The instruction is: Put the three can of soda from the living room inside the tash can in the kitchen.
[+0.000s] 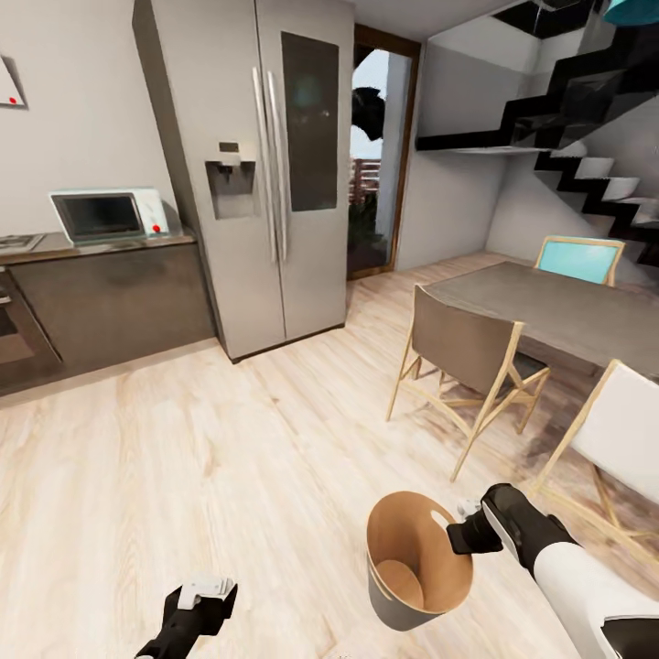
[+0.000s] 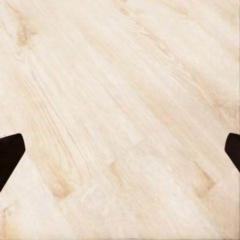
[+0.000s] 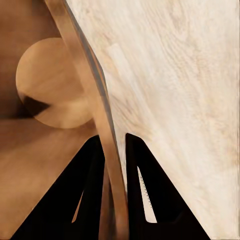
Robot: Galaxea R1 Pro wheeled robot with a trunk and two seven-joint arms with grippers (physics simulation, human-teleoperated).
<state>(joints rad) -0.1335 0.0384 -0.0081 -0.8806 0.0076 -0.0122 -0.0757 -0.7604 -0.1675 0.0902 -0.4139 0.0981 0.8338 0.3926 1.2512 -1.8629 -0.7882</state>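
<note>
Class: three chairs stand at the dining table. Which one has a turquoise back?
The far chair behind the table; the two nearer ones have a brown-grey back and a white back.

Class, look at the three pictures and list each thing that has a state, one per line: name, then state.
trash can: upright, lifted off the floor, empty inside, rim pinched by the right gripper
right gripper: shut on the trash can's rim
left gripper: open, holding nothing, above bare floor
fridge: both doors closed
microwave: door closed
</note>
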